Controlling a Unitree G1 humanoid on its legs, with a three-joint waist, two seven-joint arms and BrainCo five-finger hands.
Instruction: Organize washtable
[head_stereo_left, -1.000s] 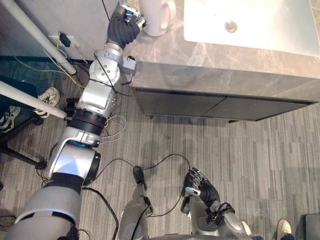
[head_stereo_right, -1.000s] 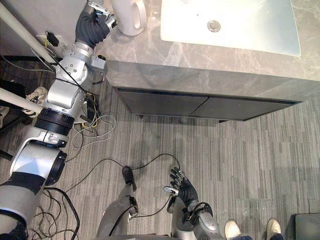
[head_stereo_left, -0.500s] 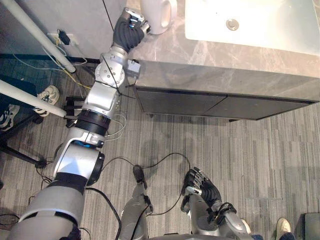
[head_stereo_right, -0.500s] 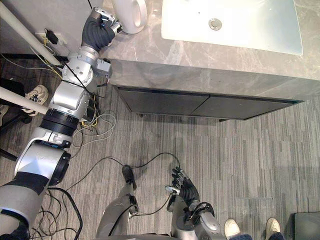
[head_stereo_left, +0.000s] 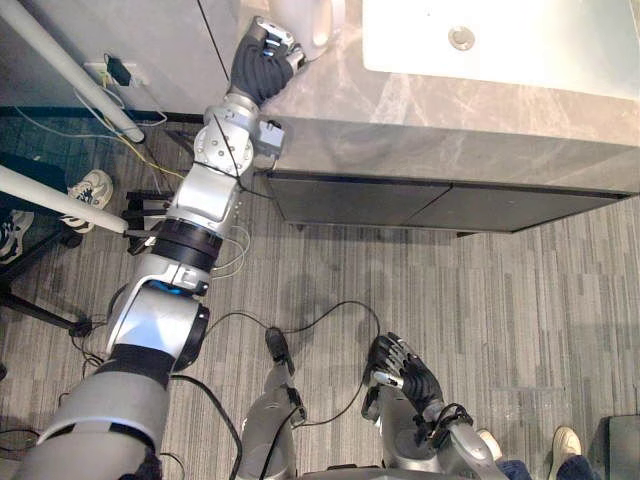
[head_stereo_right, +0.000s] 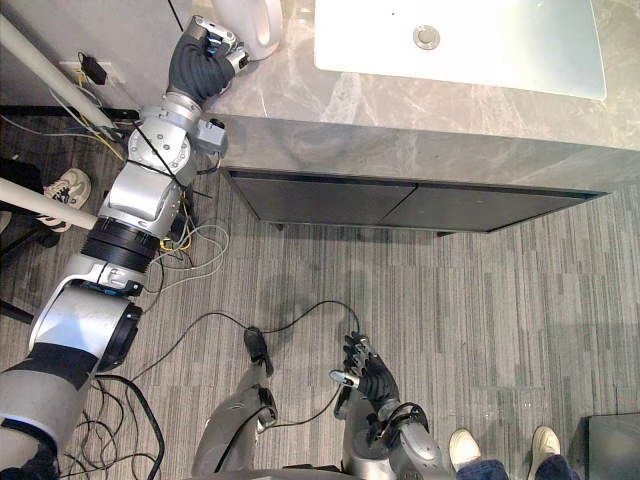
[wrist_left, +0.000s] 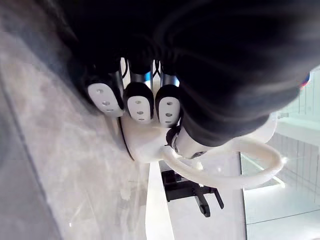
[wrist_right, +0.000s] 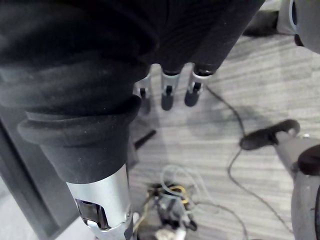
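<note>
washroom corner set up inside a lab or office room. evidence: grey stone-look countertop (head_stereo_right: 400, 105) with an inset white basin (head_stereo_right: 520, 55) and its round metal drain (head_stereo_right: 427, 37); dark flat cabinet doors (head_stereo_right: 400, 207) under the top. grey wood-look plank floor (head_stereo_right: 520, 320). wall socket (head_stereo_left: 108, 72) with a plug in it, white poles (head_stereo_left: 60, 62) slanting past the wall, a person's sneaker (head_stereo_left: 93, 188) at the left, more shoes (head_stereo_right: 545, 440) low right.
</note>
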